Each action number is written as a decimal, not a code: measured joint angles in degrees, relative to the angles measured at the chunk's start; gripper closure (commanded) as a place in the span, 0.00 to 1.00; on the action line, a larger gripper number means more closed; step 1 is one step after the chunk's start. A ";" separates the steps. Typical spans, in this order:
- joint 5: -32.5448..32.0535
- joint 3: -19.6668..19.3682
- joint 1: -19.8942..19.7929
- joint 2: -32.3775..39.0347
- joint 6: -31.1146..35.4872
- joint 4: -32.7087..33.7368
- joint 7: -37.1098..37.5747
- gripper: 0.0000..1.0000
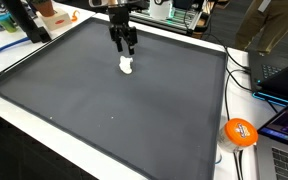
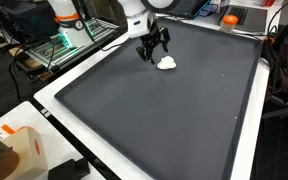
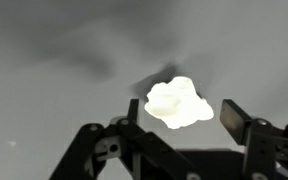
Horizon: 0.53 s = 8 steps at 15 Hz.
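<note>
Hovering low over the dark mat (image 1: 104, 115), the claw (image 1: 124, 48) was held wide, nothing gripped, just above a small white crumpled lump (image 1: 126, 66) lying toward one end, apparently so the lump sat between its fingers.

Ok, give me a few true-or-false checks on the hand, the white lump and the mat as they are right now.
1. The hand hovers close above the white lump. True.
2. The fingers are clamped on the lump. False: in the wrist view they stand apart, not closed on it.
3. The lump lies on the dark grey mat. True.
4. The orange round thing lies on the mat. False: it sits off the mat, past its edge.
</note>
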 measured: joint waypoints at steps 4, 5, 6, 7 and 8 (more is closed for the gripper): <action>-0.40 -1.76 1.78 2.82 0.00 2.95 -0.11 0.24; -0.43 -2.00 2.10 3.45 0.00 3.51 -0.18 0.26; -0.43 -2.24 2.45 4.04 0.03 4.01 -0.23 0.29; -0.44 -2.44 2.83 4.62 0.10 4.46 -0.25 0.32; -0.47 -2.65 3.20 5.14 0.23 4.80 -0.29 0.33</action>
